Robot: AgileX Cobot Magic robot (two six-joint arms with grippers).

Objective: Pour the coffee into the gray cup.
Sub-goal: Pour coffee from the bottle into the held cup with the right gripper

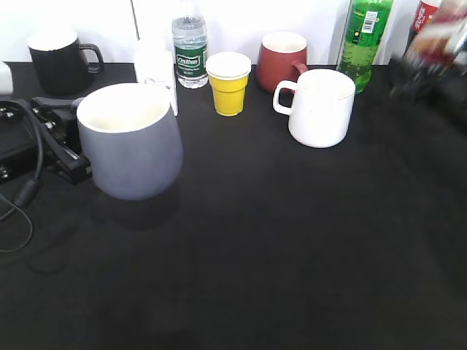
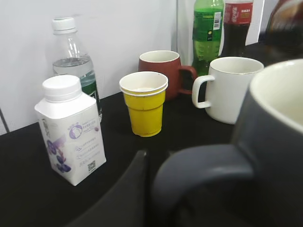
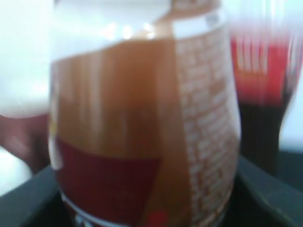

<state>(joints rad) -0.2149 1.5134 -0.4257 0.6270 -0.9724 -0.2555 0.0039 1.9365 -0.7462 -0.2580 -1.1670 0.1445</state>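
Observation:
The gray cup (image 1: 131,146) is held in the air by my left gripper, above the left of the black table, with a white, empty-looking interior. My left gripper (image 1: 69,157) is at its handle; in the left wrist view (image 2: 156,163) one finger lies against the gray loop handle (image 2: 203,165) and the other finger is hidden. The coffee bottle (image 1: 438,36) is blurred at the far right, held above the table. It fills the right wrist view (image 3: 142,118), brown liquid with a red label, between the fingers of my right gripper (image 3: 147,203).
Along the back stand a black mug (image 1: 58,62), white carton (image 1: 157,69), water bottle (image 1: 190,47), yellow paper cup (image 1: 228,84), red mug (image 1: 281,62), white mug (image 1: 321,106), green bottle (image 1: 365,40) and cola bottle (image 2: 236,28). Cables lie at the left edge.

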